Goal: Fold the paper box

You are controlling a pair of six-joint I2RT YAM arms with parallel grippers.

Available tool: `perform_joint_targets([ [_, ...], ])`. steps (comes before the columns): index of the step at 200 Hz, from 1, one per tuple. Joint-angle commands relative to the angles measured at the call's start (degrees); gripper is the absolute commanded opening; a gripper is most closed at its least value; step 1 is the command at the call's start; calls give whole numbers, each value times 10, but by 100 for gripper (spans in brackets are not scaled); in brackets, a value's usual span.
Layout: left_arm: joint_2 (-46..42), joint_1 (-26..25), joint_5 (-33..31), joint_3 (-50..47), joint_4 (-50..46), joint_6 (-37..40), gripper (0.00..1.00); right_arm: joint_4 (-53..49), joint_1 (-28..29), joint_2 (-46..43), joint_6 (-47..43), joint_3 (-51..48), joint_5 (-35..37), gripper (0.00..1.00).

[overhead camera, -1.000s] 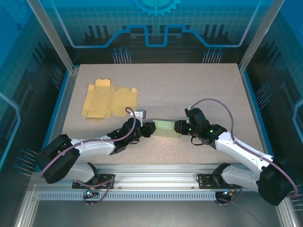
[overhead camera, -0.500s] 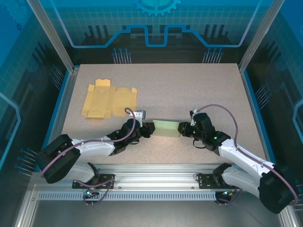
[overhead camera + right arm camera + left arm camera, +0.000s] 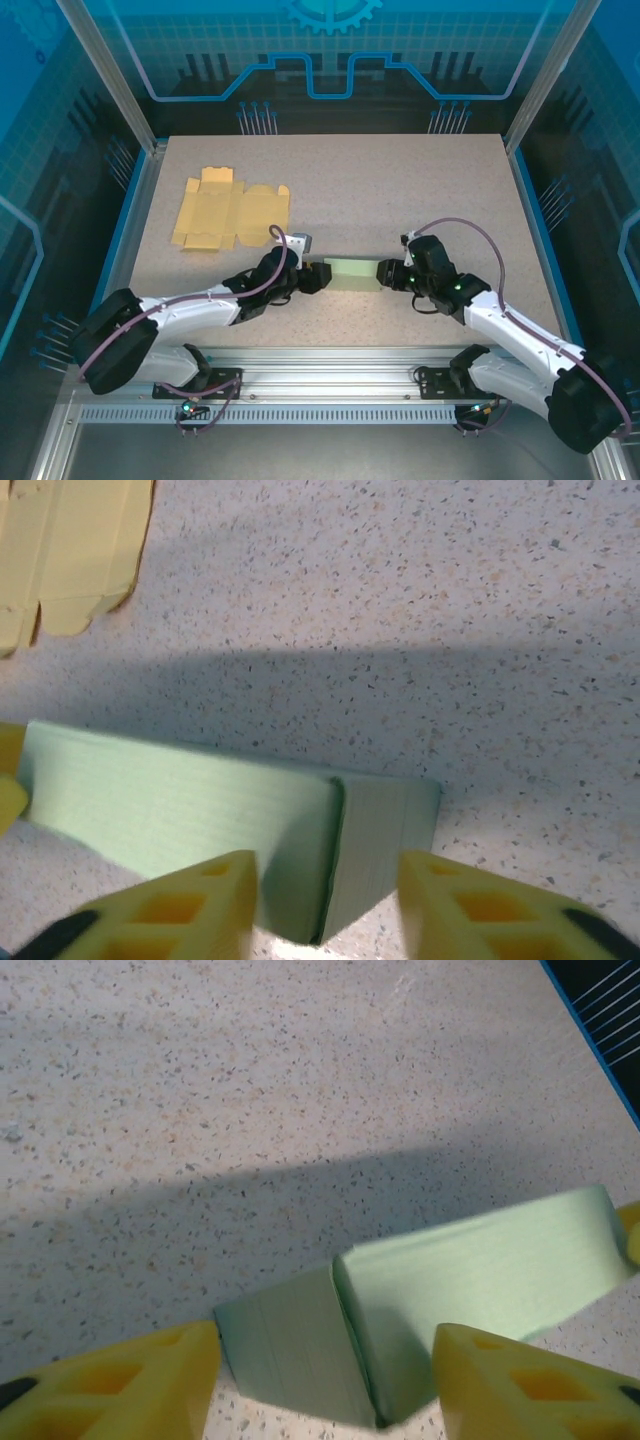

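My left gripper (image 3: 318,277): spread wide at the box's left end. In my left wrist view (image 3: 325,1335) the yellow fingers (image 3: 130,1385) stand one on each side of that end, and one of them meets the edge of the end flap.
My right gripper (image 3: 383,271): only partly open, at the box's right end. In my right wrist view (image 3: 325,865) the end corner sits between my fingers (image 3: 480,900), with a strip of bare table showing between the box and one of them.
Pale green folded paper box (image 3: 352,273): lying on its side between my two grippers, near the front middle of the table. Its long face (image 3: 470,1270) and its end flap meet at a sharp crease (image 3: 180,800).
Flat yellow cardboard box blank (image 3: 228,210): unfolded and lying at the far left, well apart from the green box. Its rounded tabs show at the corner of my right wrist view (image 3: 60,550).
Speckled beige table (image 3: 400,190): both my arms cast a shadow across it beside the box.
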Motion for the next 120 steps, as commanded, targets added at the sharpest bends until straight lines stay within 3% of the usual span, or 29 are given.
perform_joint_targets([
  [1, -33, 2, -12, 32, -75, 46, 68, -50, -6, 7, -36, 48, 5, 55],
  [28, -61, 2, -29, 60, -121, 137, 85, -83, -5, 9, -58, 88, 0, 64],
  [51, -78, 2, 21, 78, -120, 299, 94, -120, -5, -5, -73, 113, 8, 79],
  [54, -79, 1, 36, 80, -119, 328, 94, -124, -5, -7, -74, 117, 10, 81],
  [58, -79, 2, 58, 82, -120, 363, 96, -130, -5, -11, -75, 120, 12, 97],
  [61, -80, 2, 75, 82, -122, 392, 97, -136, -5, -13, -77, 122, 14, 100],
  [90, -65, 2, 206, 91, -140, 608, 99, -184, -5, -42, -78, 140, 39, 100],
  [120, 0, 5, 185, 133, -152, 702, 99, -238, -5, -73, -58, 148, 83, 100],
])
